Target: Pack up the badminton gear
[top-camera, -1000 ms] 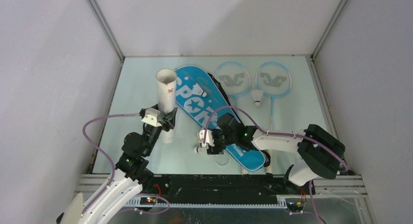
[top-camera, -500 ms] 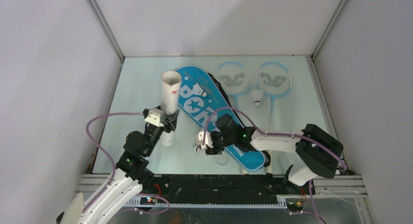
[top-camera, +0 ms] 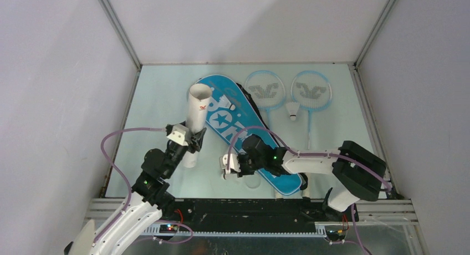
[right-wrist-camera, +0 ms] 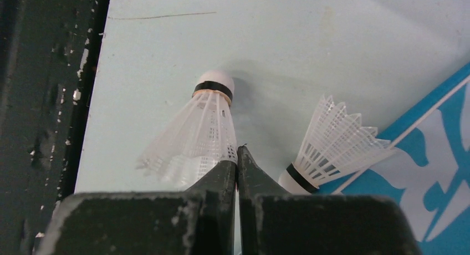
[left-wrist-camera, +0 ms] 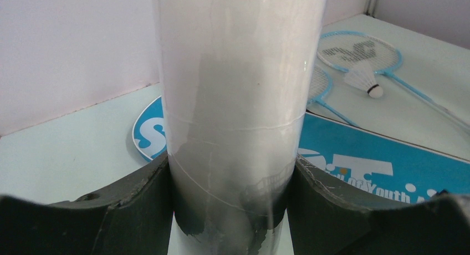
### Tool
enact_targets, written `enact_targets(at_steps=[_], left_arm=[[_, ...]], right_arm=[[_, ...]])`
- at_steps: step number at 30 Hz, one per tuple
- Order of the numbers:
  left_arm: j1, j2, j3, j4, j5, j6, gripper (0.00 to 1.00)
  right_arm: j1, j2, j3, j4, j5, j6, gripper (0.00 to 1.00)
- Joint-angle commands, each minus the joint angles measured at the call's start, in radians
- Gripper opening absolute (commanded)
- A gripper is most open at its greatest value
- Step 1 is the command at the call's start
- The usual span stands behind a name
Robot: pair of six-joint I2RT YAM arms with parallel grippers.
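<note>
- The long white tube is plain and pale, with a small red mark just under its open mouth. Seen close from the left wrist, its lower wall looks greyer.
- It stands toward the left of the table, its long axis leaning off upright. The open mouth tips to the far right, over the head end of the blue bag. I cannot tell whether its foot touches the surface.
- The left gripper is clamped round the tube's lower part, a dark finger pressed on each side.
- The right gripper, at the bag's near left edge, pinches the feather skirt of a shuttlecock, cork pointing away from the wrist.
- A second shuttlecock lies just beside it, against the bag's edge.
- Two blue rackets lie side by side right of the bag, heads at the far end.
</note>
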Motion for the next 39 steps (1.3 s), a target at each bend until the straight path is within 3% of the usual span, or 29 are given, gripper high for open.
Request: enact_targets(at_steps=[1,7,12,16,21,31,35,39], left_arm=[[-0.001,-0.007,0.053,0.002,0.127,0.115,0.37],[-0.001,0.021,0.086,-0.138,0.342,0.343,0.33],[-0.001,0.082,0.164,-0.262,0.434,0.548,0.29],[-0.001,0.144,0.172,-0.245,0.428,0.603,0.3],[-0.001,0.22,0.207,-0.301,0.533,0.681,0.3],[-0.001,0.253,0.221,-0.252,0.573,0.777,0.31],[-0.001,0.277,0.221,-0.204,0.588,0.839,0.31],[-0.001,0.312,0.269,-0.287,0.583,0.954,0.3]], right_arm=[[0.024,-0.132,0.035,-0.014,0.043,0.01,0.0],[-0.014,-0.432,0.009,-0.058,0.032,0.174,0.0],[-0.18,-0.685,-0.025,-0.148,-0.083,0.335,0.0],[-0.309,-0.875,-0.036,-0.244,-0.159,0.434,0.0],[-0.398,-1.051,-0.021,-0.311,-0.205,0.493,0.0],[-0.433,-0.97,0.136,-0.569,-0.225,0.486,0.0],[-0.432,-0.904,0.167,-0.603,-0.294,0.444,0.0],[-0.431,-0.868,0.171,-0.58,-0.263,0.465,0.0]])
